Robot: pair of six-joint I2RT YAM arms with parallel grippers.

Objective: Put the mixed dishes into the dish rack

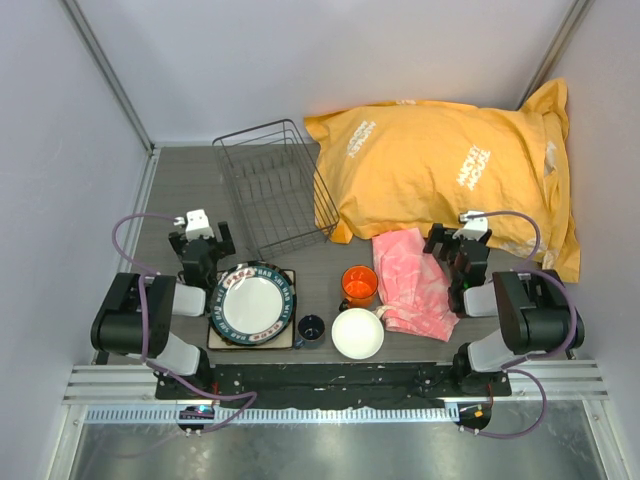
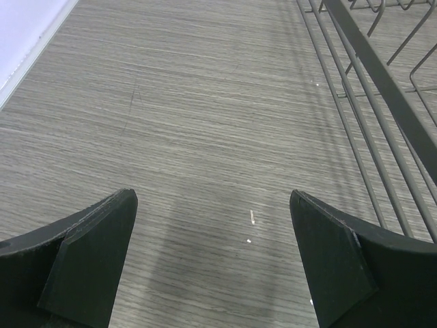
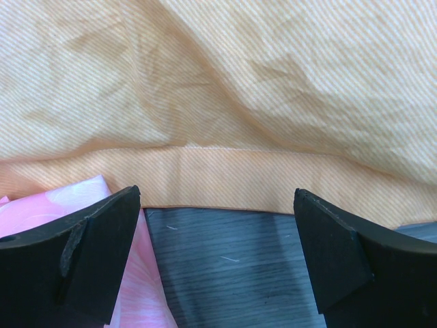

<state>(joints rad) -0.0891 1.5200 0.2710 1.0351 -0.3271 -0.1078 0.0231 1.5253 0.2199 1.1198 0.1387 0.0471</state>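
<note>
The plate [image 1: 252, 303] lies on a square tray [image 1: 217, 340] near the tabletop's [image 1: 180, 190] front edge. The cup [image 1: 310, 328], bowl [image 1: 358, 333] and mug [image 1: 359, 285] sit just right of it. The dish rack [image 1: 272, 187] stands behind, touching a yellow bag [image 1: 440, 165]. The left gripper [image 2: 213, 205] gapes wide beside the rack, and the right gripper [image 3: 217, 201] gapes wide by a pink cloth [image 1: 412, 280].

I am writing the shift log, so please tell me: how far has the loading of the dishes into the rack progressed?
Done: nothing; the dish rack holds no dishes. In hand: nothing; the left fingers and right fingers stand open and empty. Left: the patterned plate on its square tray, the orange mug, dark-blue cup and white bowl, all on the table.
</note>
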